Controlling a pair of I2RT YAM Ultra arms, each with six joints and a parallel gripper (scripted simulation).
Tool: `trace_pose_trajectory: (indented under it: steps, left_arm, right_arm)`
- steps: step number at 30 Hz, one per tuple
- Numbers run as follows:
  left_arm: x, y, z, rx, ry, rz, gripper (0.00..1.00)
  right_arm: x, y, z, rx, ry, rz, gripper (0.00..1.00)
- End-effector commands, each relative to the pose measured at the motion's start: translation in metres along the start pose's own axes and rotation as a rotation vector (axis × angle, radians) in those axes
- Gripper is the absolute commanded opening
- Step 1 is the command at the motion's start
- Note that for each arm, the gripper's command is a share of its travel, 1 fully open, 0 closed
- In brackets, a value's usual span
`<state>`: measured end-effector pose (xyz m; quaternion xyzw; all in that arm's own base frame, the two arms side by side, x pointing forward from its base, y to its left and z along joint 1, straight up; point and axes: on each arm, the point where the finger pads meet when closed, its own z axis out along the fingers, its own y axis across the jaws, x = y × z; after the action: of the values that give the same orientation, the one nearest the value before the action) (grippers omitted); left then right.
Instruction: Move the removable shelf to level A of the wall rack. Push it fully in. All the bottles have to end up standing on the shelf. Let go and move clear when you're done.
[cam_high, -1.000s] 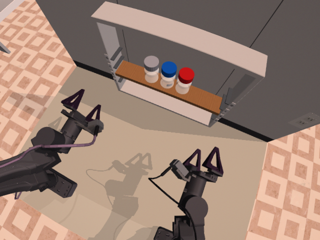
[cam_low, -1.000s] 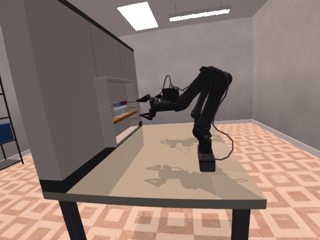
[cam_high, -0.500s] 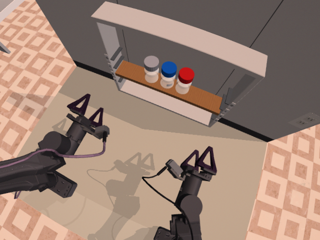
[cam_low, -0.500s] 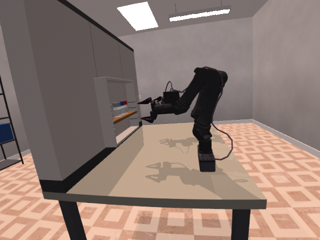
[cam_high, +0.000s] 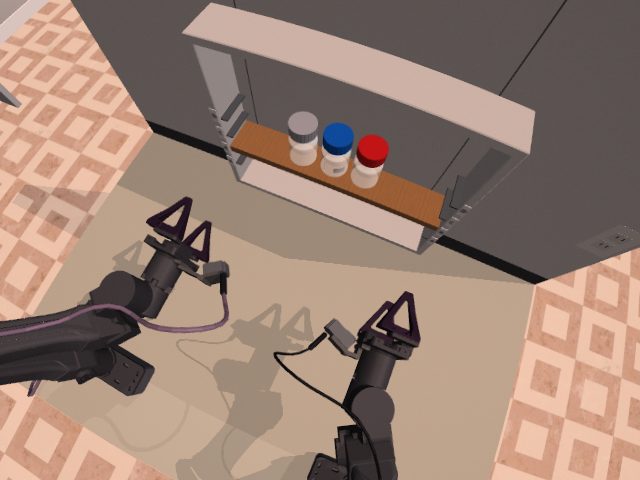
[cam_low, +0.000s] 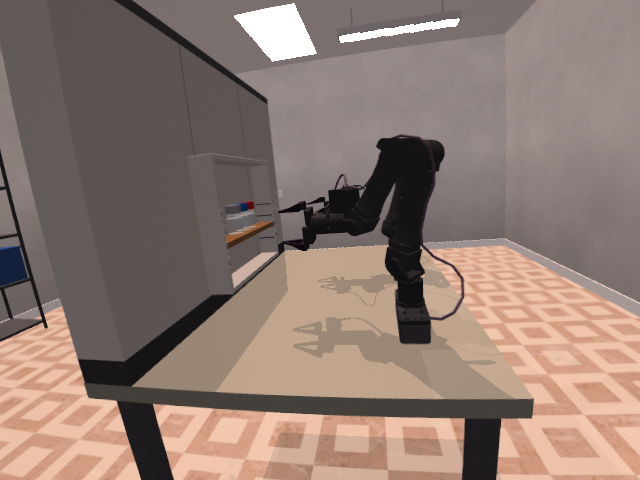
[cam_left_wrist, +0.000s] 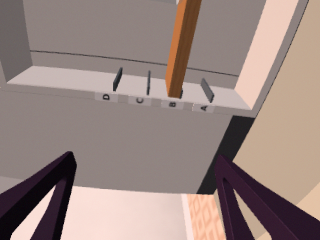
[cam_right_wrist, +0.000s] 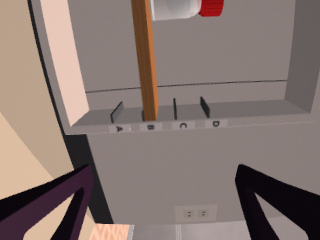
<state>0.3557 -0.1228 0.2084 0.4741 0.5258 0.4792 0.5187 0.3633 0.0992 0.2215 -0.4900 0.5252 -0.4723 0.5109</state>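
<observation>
The wooden shelf (cam_high: 336, 173) sits in the white wall rack (cam_high: 356, 124), in the second slot up from the bottom. Three bottles stand on it, with a grey cap (cam_high: 302, 136), a blue cap (cam_high: 337, 148) and a red cap (cam_high: 370, 160). My left gripper (cam_high: 196, 211) is open and empty, well off the shelf's left end. My right gripper (cam_high: 398, 302) is open and empty in front of the rack's right half.
The rack's side posts carry several slot rails (cam_right_wrist: 167, 108) with small letter marks below them. The rack hangs on a dark cabinet wall (cam_high: 413, 41) at the table's back edge. A wall socket (cam_high: 611, 242) lies right of the rack. A black metal stand (cam_low: 12, 258) is off the table.
</observation>
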Motion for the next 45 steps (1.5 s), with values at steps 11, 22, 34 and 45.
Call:
trace_pose_trajectory:
  steps: [11, 22, 34, 45]
  left_arm:
    - [-0.0028, -0.0161, -0.0037, -0.003, 0.013, 0.091, 1.0]
    - [-0.0028, -0.0161, -0.0037, -0.003, 0.013, 0.091, 1.0]
    - [-0.0028, -0.0161, -0.0037, -0.003, 0.013, 0.091, 1.0]
    - [-0.0028, -0.0161, -0.0037, -0.003, 0.013, 0.091, 1.0]
  right_arm:
    - [-0.006, 0.0035, -0.0018, 0.032, 0.002, -0.074, 1.0]
    - [-0.006, 0.0035, -0.0018, 0.032, 0.002, -0.074, 1.0]
    - [-0.006, 0.0035, -0.0018, 0.032, 0.002, -0.074, 1.0]
    - [-0.006, 0.0035, -0.0018, 0.032, 0.002, -0.074, 1.0]
